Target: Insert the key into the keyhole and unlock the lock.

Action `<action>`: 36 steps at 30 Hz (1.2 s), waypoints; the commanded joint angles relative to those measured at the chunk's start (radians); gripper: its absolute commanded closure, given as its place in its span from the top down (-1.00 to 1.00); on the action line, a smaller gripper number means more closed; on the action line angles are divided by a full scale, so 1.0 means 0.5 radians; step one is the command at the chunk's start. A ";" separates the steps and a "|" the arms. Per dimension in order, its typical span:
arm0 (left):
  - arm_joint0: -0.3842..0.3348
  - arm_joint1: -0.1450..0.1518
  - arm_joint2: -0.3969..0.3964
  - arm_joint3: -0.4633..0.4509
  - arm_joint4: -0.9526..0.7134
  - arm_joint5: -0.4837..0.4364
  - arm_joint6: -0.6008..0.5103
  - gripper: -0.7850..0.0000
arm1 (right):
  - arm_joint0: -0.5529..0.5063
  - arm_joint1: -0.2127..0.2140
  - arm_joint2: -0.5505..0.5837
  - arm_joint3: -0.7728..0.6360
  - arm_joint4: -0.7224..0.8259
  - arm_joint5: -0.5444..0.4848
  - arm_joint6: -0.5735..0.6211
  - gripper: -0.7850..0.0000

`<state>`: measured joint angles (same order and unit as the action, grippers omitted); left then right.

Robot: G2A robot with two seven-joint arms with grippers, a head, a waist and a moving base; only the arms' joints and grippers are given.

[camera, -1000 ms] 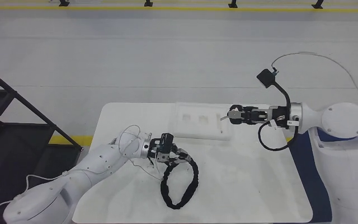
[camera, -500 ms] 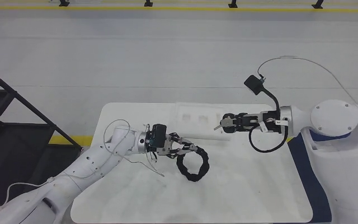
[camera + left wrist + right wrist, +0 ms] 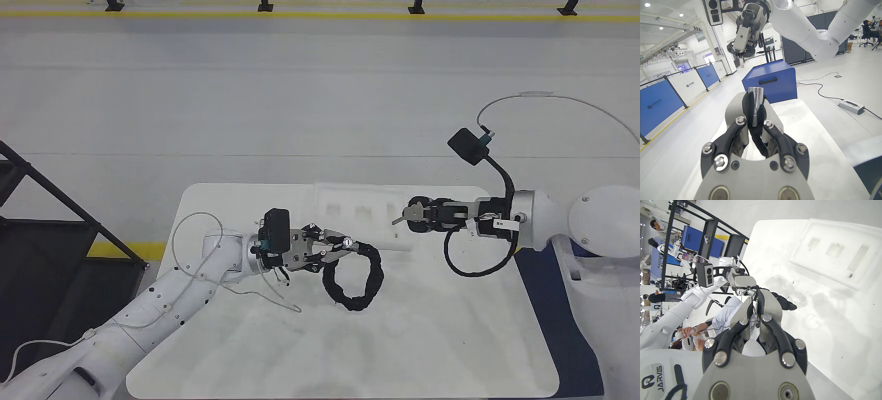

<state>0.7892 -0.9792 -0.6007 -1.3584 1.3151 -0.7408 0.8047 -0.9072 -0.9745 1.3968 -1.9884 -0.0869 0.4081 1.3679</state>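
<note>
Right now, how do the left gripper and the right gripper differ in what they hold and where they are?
The left gripper is shut on the lock, a chrome cylinder with a black cable loop; the right gripper is shut on the small key. Seen from above, the left gripper is at the white foam tray's long edge, the right gripper at its short end. Both are shut and face each other.

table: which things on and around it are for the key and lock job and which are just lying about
For the job:
lock, held in the left gripper
key, held in the right gripper

Lying about:
white foam tray on the table
blue cabinet and grey power brick beyond it
</note>
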 commanded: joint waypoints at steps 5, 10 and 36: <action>-0.001 0.000 0.001 0.001 0.001 -0.001 0.001 -1.00 | 0.000 0.000 0.000 0.000 -0.001 0.000 0.000 -1.00; -0.001 0.000 0.001 0.001 0.001 -0.001 0.001 -1.00 | 0.000 0.000 0.000 0.000 -0.001 0.000 0.000 -1.00; 0.288 -0.185 -0.024 -0.069 -0.054 0.861 -0.098 -1.00 | 0.074 0.220 -0.529 -0.453 -0.362 0.653 -0.564 -1.00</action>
<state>0.9293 -1.0685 -0.6124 -1.3974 1.2880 -0.3157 0.7464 -0.8764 -0.8705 1.1435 -2.2121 -0.2773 0.7297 1.0904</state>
